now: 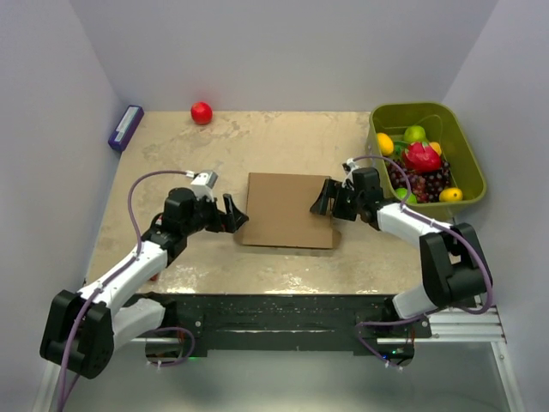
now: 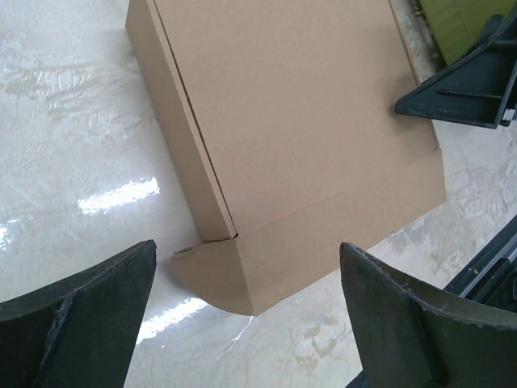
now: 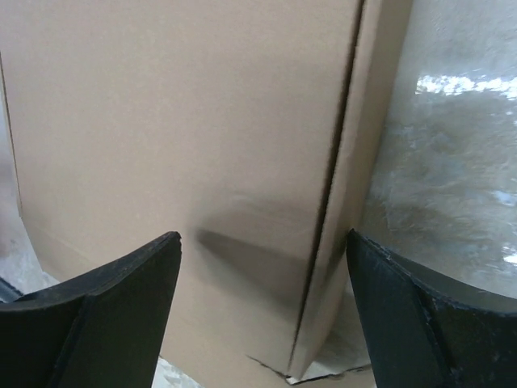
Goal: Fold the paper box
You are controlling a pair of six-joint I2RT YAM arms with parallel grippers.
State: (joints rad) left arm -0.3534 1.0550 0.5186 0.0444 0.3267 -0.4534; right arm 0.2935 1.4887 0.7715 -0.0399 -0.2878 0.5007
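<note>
From above, the paper box [image 1: 289, 210] lies flat and shallow on the desk [image 1: 171, 146], apart from the green bin [image 1: 468, 165], on its desk-middle side. My right claw [image 1: 322, 199] is over the box's bin-side edge, spread open and empty. My left claw [image 1: 236, 215] waits at the box edge farthest from the bin, equally spread.

From my left wrist, the box [image 2: 307, 121] looks light, with stiff panels that are weak along the creases. On this glossy desk I judge it will slide unless braced from the bin side. The end flap [image 2: 242, 275] sloping to the desk is the thin edge I would pinch.

From my right wrist, the box [image 3: 186, 121] fills the frame between my open claw [image 3: 262, 238]. Its inside is hidden, and I cannot tell whether the low corner is torn or merely gapped
</note>
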